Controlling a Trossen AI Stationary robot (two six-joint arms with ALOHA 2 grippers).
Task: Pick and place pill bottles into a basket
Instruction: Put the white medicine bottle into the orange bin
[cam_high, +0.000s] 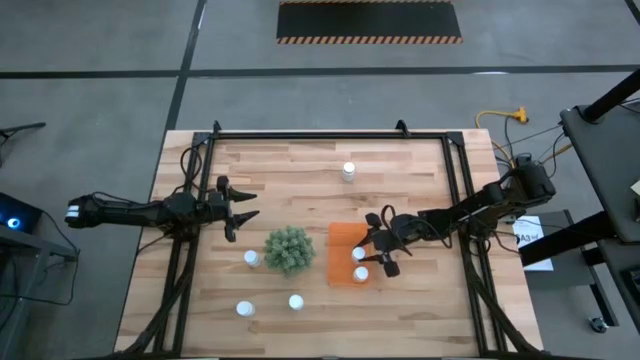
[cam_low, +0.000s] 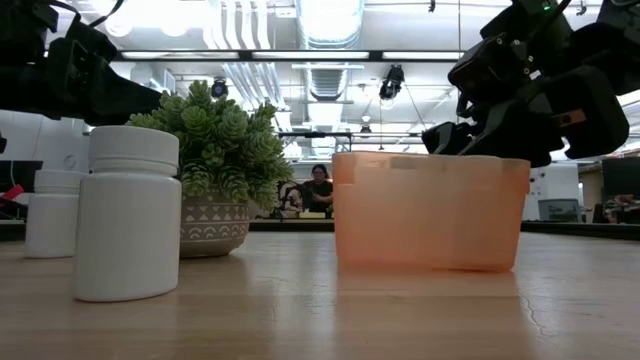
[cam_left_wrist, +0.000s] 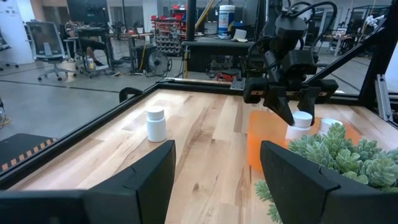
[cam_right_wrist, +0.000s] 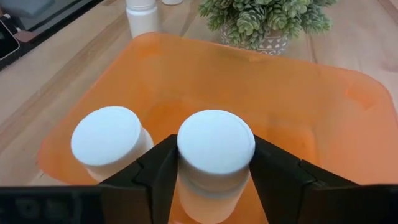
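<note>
The orange basket (cam_high: 341, 238) sits right of the table's middle, beside the green plant (cam_high: 288, 249). My right gripper (cam_high: 376, 250) reaches down into the basket and is shut on a white pill bottle (cam_right_wrist: 216, 149). A second bottle (cam_right_wrist: 106, 142) stands in the basket beside it. One bottle (cam_high: 348, 171) stands near the far edge. Three more stand on the table by the plant: one (cam_high: 251, 258) at its left and two (cam_high: 244, 308) (cam_high: 296, 301) nearer the front edge. My left gripper (cam_high: 236, 213) is open and empty, left of the plant. My right gripper pinches the bottle's body just below its cap (cam_right_wrist: 186, 186) between its two fingers, one on each side. The fingers come slanting down from the table's right side. The bottle stands upright inside the basket; whether its base rests on the basket floor I cannot tell.
The potted plant (cam_low: 215, 150) stands close to the basket's left wall (cam_low: 345, 210). A black frame (cam_high: 330, 135) runs around the tabletop. Bare wood lies between the far bottle (cam_left_wrist: 156, 124) and the basket.
</note>
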